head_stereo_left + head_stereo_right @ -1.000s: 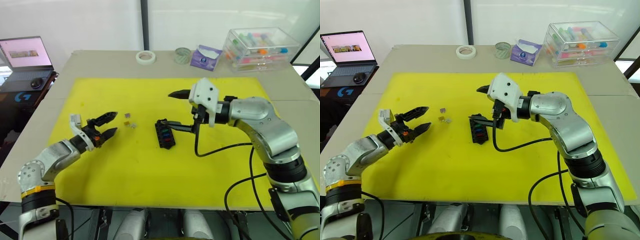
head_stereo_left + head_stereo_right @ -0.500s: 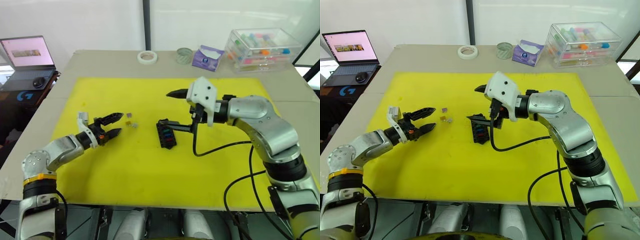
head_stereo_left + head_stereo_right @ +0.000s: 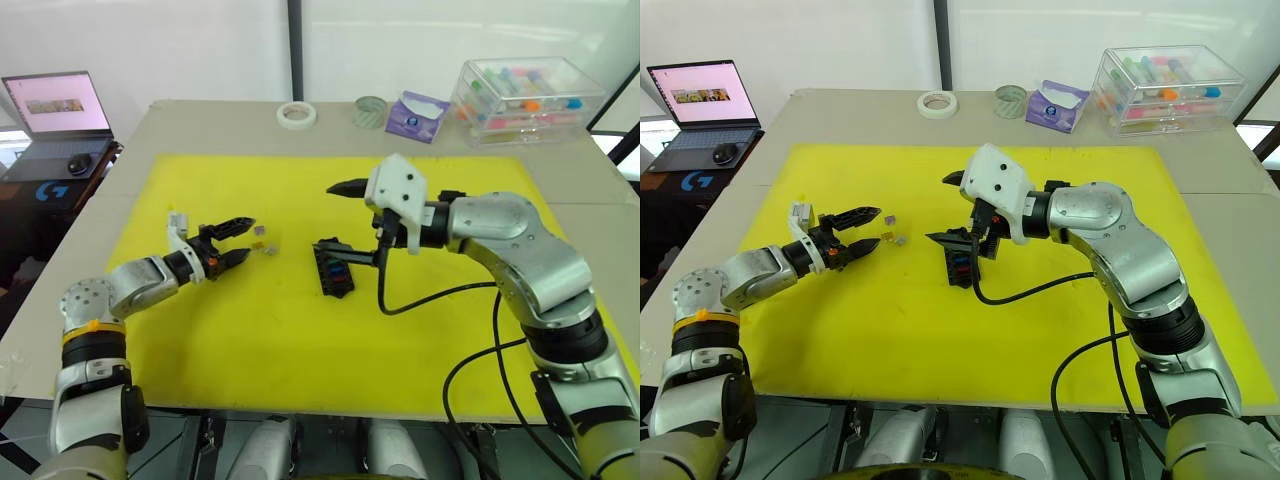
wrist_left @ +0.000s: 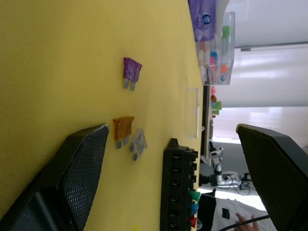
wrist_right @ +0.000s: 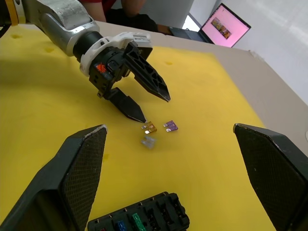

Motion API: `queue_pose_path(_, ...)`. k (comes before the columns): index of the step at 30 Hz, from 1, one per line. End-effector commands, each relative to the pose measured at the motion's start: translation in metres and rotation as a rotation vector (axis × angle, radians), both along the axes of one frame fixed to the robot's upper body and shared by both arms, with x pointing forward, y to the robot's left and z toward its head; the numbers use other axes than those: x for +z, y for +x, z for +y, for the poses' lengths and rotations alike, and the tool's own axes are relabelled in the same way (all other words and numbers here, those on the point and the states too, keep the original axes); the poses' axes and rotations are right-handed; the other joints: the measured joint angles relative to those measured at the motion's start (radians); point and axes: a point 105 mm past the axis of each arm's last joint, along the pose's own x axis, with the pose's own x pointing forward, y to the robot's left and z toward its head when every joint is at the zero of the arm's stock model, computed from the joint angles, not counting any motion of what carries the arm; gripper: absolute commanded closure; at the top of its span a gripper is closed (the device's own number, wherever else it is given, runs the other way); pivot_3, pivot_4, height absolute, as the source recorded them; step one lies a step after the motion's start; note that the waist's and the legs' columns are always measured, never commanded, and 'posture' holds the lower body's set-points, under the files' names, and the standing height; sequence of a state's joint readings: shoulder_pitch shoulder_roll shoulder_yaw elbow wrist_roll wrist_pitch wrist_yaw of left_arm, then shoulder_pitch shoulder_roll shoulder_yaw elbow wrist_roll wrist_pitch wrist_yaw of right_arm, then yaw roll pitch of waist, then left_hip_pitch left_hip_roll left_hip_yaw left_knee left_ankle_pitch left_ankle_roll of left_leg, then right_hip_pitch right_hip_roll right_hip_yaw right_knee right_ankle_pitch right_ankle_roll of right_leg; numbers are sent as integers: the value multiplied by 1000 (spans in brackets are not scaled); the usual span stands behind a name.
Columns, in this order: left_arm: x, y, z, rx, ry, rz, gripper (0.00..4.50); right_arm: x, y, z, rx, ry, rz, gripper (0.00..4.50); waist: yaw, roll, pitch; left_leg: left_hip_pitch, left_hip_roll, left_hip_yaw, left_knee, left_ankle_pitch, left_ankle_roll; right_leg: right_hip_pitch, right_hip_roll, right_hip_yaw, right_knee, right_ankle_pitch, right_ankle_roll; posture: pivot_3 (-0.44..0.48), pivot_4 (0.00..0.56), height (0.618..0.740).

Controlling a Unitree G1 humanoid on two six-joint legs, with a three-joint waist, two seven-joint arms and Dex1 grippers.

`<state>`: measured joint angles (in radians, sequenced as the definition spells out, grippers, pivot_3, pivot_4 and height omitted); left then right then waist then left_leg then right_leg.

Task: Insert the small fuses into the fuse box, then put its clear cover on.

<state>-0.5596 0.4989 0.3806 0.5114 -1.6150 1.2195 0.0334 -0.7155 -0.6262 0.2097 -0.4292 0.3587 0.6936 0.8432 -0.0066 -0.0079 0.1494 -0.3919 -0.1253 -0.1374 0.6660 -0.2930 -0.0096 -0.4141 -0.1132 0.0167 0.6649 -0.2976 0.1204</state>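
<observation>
Now the left tool has slid closer, fingers apart, to the tiny loose fuses on the yellow mat beside the fuse box; they look light, hard, slippery, best pinched by their flat sides.

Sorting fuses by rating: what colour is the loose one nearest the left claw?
Amber fuse, clearest in the left wrist view.

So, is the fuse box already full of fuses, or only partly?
Partly: the fuse box holds coloured fuses at one end, its other slots look empty, and three fuses lie loose on the mat.
</observation>
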Motion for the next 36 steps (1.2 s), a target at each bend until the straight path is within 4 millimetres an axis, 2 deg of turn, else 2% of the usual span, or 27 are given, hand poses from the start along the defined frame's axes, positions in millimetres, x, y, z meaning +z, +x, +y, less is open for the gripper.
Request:
queue_pose_path(1, -3, 0, -6, -26, 6, 12, 0, 11, -6, 2, 13, 18, -48, 29, 0, 0, 0, 0, 0, 0, 0, 0, 0, 0, 0, 0, 0, 0, 0, 0, 150, 740)
queue_pose_path(6, -5, 0, -13, -47, 5, 12, 0, 11, -8, 3, 16, 14, -40, 29, 5, 0, 0, 0, 0, 0, 0, 0, 0, 0, 0, 0, 0, 0, 0, 0, 150, 740)
queue_pose_path(9, -7, 2, -13, -42, 8, 15, 623, 11, -7, 2, 12, 16, -41, 0, 14, 0, 0, 0, -1, 0, 1, 0, 0, 0, 0, 0, 0, 0, 0, 0, 150, 740)
queue_pose_path(12, -10, 2, -13, -42, 20, 26, 1708, 10, -7, 2, 9, 17, -39, 0, 16, 0, 0, 0, -1, 0, 1, 0, 0, 0, -1, 0, 0, 0, 0, 0, 150, 740)
queue_pose_path(26, -19, 1, -14, -57, 23, 45, 1708, 11, -6, 2, 2, 23, -38, 0, 15, 0, 0, 0, -1, 0, 1, 0, 0, 0, -1, 0, 0, 0, 0, 0, 150, 740)
queue_pose_path(36, -40, -7, -20, -77, 37, 112, 1708, 13, -6, 0, -6, 27, -39, 0, 16, 0, -1, 0, -1, 0, 1, 0, 0, 0, -1, 0, 0, 0, 0, 0, 150, 740)
